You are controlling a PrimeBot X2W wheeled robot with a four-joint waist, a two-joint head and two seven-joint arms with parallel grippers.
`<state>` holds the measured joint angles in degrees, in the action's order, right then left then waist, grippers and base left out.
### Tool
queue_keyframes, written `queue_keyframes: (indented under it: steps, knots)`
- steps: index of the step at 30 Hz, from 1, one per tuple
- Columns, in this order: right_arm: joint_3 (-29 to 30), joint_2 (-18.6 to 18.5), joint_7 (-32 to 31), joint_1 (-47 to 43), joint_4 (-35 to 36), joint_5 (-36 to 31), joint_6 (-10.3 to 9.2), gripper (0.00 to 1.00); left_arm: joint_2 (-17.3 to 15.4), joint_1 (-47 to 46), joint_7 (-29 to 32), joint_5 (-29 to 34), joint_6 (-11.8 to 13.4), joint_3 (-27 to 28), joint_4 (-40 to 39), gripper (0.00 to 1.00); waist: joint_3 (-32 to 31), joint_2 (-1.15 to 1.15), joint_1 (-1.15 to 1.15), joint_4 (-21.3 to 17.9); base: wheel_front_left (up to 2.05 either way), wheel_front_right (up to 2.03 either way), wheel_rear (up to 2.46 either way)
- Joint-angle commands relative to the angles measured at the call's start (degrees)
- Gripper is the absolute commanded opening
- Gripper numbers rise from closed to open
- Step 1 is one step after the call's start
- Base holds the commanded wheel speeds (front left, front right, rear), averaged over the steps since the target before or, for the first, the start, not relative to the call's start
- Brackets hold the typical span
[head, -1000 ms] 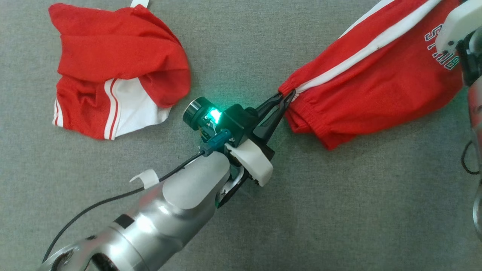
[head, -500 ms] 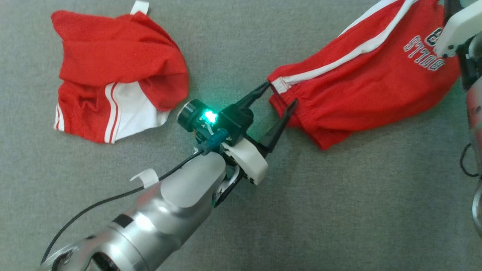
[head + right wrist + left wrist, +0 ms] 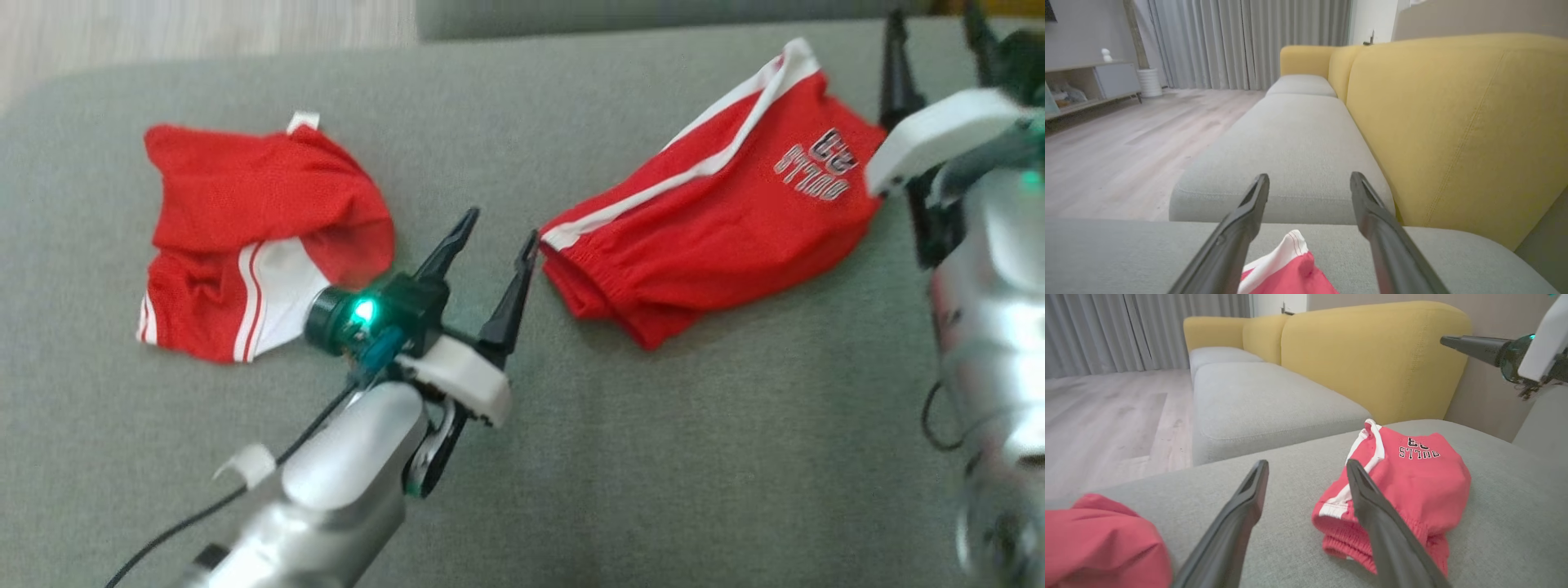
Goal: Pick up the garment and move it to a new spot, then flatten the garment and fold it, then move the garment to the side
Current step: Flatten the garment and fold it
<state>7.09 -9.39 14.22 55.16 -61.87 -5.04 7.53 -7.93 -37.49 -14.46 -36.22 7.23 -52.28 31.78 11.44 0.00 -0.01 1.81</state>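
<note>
Change: left end effector (image 3: 504,224) has released the red Bulls shorts (image 3: 718,220) waistband and backed off, fingers apart (head camera also tilted).
Right end effector (image 3: 1309,176): raised, fingers apart, empty.
Shorts: rumpled on the grey sofa cushion (image 3: 653,457), well apart from the second red garment (image 3: 261,204).
Status: relocation judged done; flattening next.

Two red garments (image 3: 261,204) (image 3: 718,229), two claws (image 3: 502,225) (image 3: 932,16), one yellow-backed sofa (image 3: 1372,355)

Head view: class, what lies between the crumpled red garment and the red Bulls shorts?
In the head view, the open left gripper lies between the crumpled red garment and the red Bulls shorts, over grey cushion.
</note>
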Motion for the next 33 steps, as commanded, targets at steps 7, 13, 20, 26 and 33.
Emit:
queue_keyframes:
  steps: [7,13,20,26,33]
  knots:
    - [-8.7,0.9,0.8,-16.7,22.8,11.0,-0.04,1.00,-4.4,7.2,-0.5,4.9,5.4,9.4,-9.5,1.00,-7.6,0.00,0.01,-3.0,0.00,0.00,0.00]
    - [-10.1,2.5,0.8,-28.0,33.1,12.9,-0.04,1.00,-5.2,13.3,-0.5,6.5,7.4,16.7,-14.7,1.00,-9.7,0.00,0.01,-4.1,0.00,0.00,0.00]
    - [-10.7,6.0,0.4,-41.1,41.7,12.5,-0.04,1.00,-5.2,22.4,-0.5,10.7,6.8,24.5,-20.3,1.00,-10.6,0.00,0.01,-4.8,0.00,0.00,0.00]
    - [-12.3,6.5,0.4,-47.9,45.1,13.9,-0.04,1.00,-4.2,28.5,-0.5,15.0,4.1,28.9,-22.8,1.00,-9.4,0.00,0.01,-4.5,0.00,0.00,0.00]
    - [-11.2,6.5,-0.5,-45.4,47.5,12.6,-0.04,1.00,-2.2,27.9,-0.5,18.1,0.9,32.4,-23.9,1.00,-5.5,0.00,0.01,-3.1,0.00,0.00,0.00]
